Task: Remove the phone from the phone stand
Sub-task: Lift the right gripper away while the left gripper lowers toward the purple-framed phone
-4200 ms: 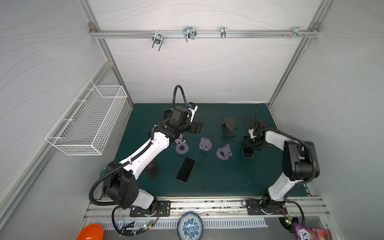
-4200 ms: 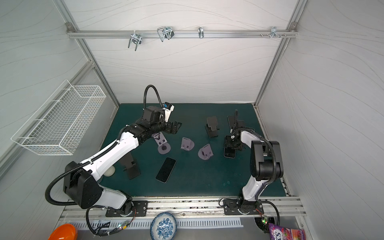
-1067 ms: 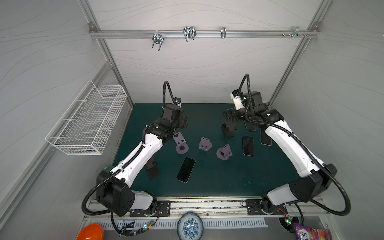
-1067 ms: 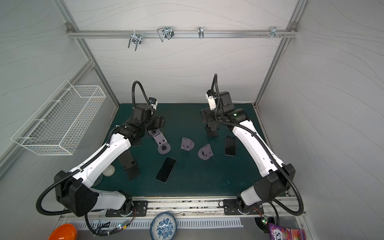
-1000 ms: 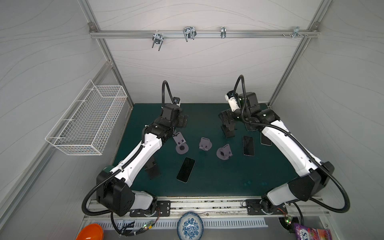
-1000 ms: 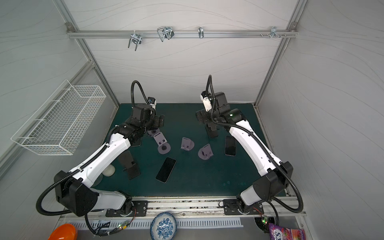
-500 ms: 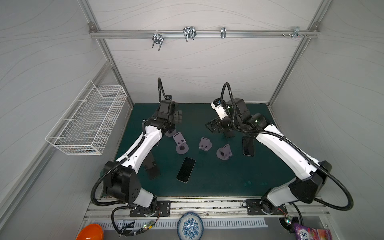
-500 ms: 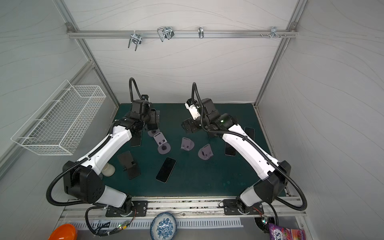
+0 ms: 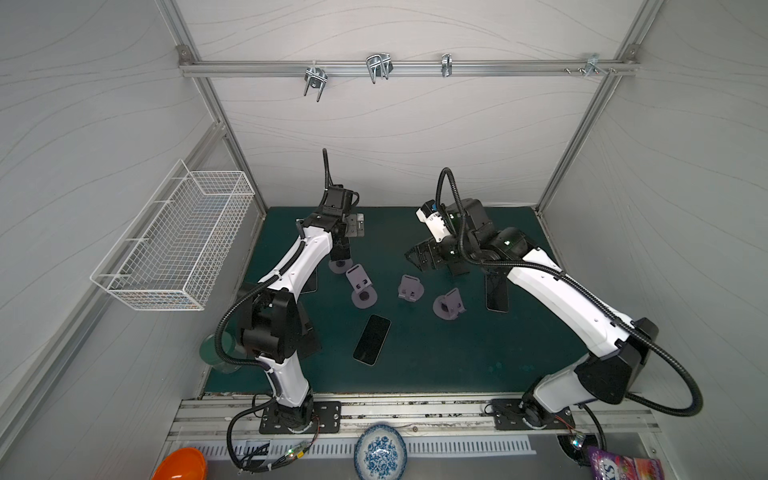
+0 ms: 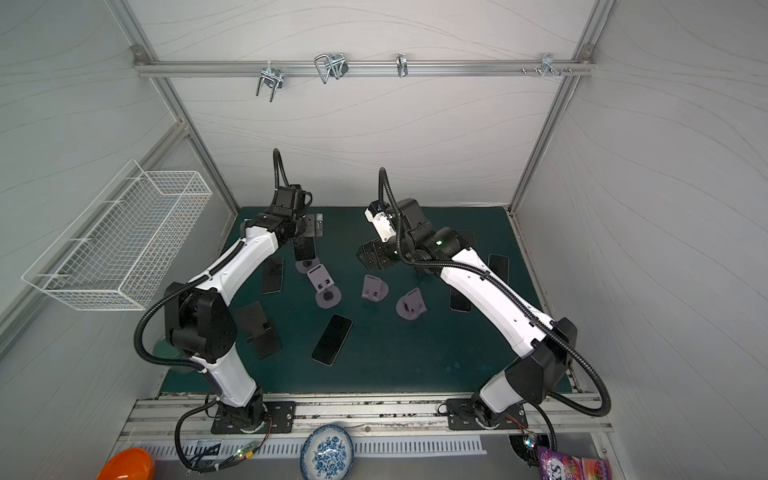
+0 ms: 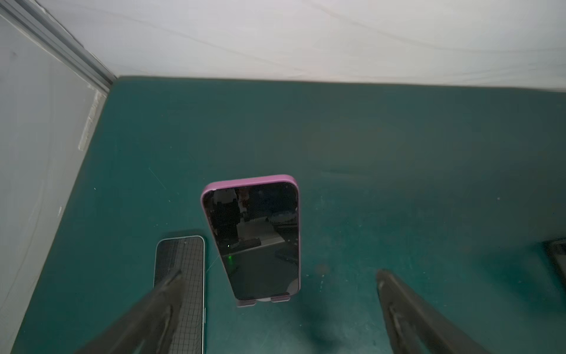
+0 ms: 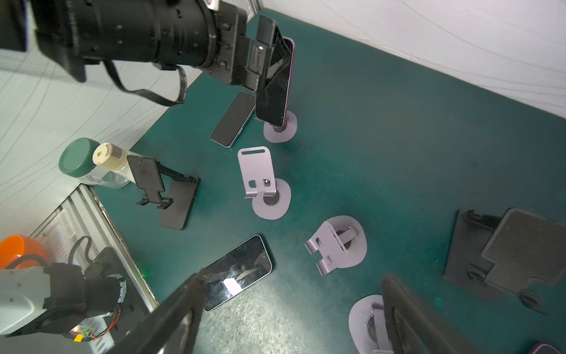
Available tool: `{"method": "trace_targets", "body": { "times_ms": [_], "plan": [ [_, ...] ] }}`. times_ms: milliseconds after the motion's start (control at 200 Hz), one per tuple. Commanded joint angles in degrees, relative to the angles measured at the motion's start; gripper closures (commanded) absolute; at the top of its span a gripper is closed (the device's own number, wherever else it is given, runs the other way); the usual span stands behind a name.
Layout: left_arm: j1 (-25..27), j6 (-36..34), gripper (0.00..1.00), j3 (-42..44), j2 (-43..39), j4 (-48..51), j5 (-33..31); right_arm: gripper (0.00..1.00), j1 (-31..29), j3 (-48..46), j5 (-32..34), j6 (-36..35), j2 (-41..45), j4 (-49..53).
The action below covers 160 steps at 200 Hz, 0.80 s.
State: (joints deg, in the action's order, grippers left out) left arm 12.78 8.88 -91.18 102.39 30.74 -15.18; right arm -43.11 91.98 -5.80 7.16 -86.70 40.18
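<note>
Left wrist view | purple-cased phone (image 11: 255,239) sits in its purple phone stand (image 11: 263,302) near the far left corner of the green surface (image 11: 398,153) | long axis near vertical, top leaning toward the far edge, dark screen facing the front edge | left hand (image 11: 277,272) released, spread wide, phone ahead, ungripped | right hand (image 12: 294,277) released, empty, above mid-surface

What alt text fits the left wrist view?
A purple-cased phone leans on its stand, screen dark, just ahead of the open left gripper. A second phone lies flat on the green mat beside it.
</note>
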Motion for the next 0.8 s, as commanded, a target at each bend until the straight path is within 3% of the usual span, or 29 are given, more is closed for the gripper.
{"method": "trace_targets", "body": {
  "times_ms": [0,795],
  "plan": [
    [-1.8,0.7,0.01,-3.3,1.75,1.63,0.32,0.09,-1.09,2.31,-1.32,0.23,-0.5,1.73],
    [-3.02,1.56,0.01,-7.38,9.02,2.4,1.69,0.1,-1.8,3.15,-1.83,0.49,-1.84,2.2]
  ]
}}
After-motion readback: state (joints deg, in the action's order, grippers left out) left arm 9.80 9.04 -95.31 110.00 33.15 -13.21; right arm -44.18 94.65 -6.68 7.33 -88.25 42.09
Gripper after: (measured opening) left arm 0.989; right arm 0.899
